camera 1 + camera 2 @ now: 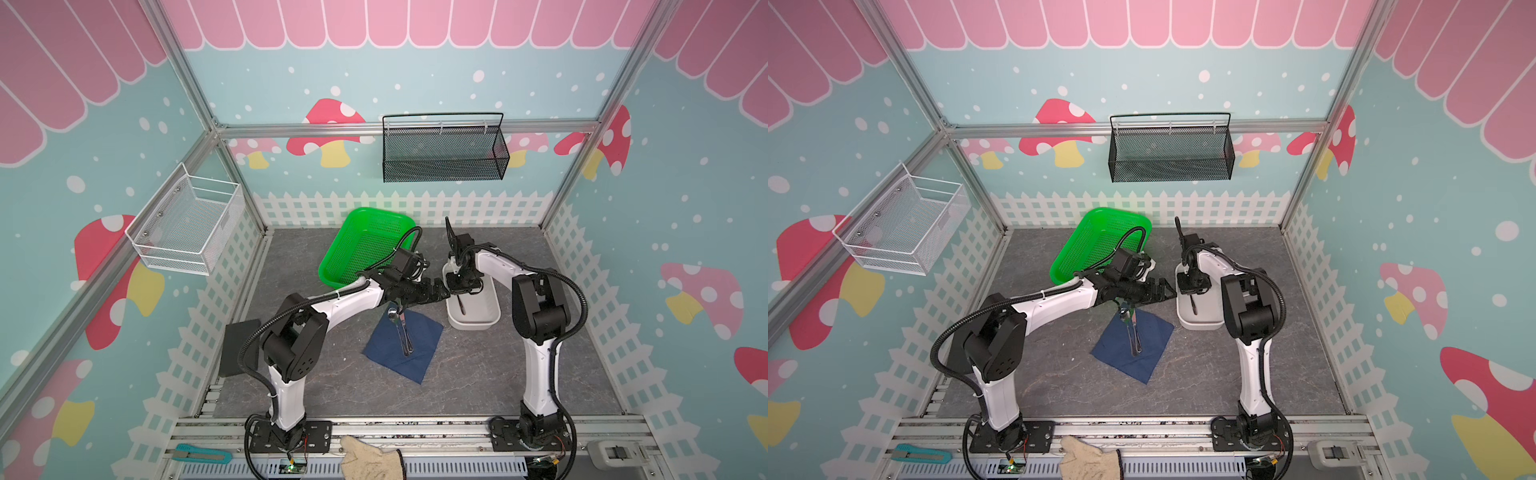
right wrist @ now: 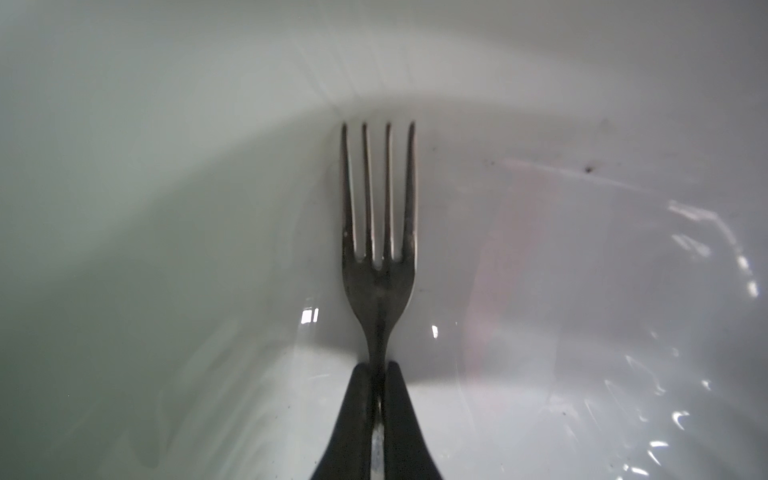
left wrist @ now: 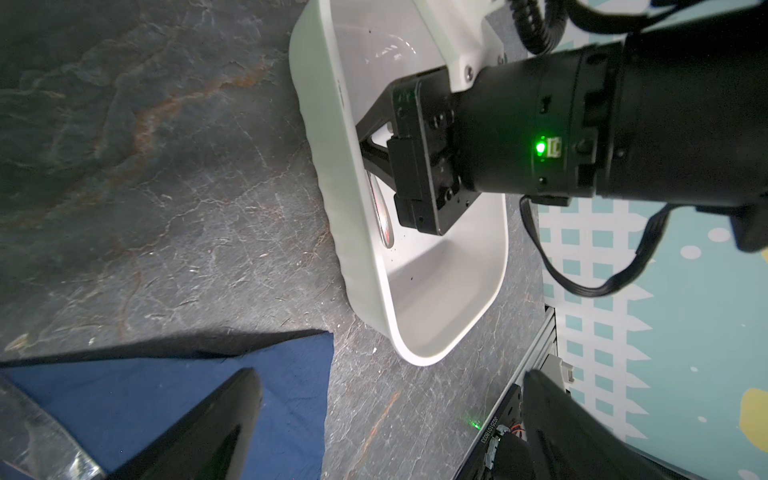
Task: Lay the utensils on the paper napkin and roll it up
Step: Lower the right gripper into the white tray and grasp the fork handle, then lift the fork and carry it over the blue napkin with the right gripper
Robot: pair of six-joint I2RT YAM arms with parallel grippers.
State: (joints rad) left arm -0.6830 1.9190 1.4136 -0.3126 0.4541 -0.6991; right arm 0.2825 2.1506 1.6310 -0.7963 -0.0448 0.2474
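The navy paper napkin lies flat mid-table. A silver spoon rests on it, bowl toward the back, with another slim metal piece beside it. The fork lies inside the white bin, tines toward the bin's end wall. My right gripper reaches down into the bin and is shut on the fork's neck. My left gripper hovers open and empty over the napkin's far corner, pointing at the bin.
A green basket sits tilted behind the left arm. A black mesh basket hangs on the back wall and a white wire basket on the left wall. A beige glove and a teal tool lie on the front rail.
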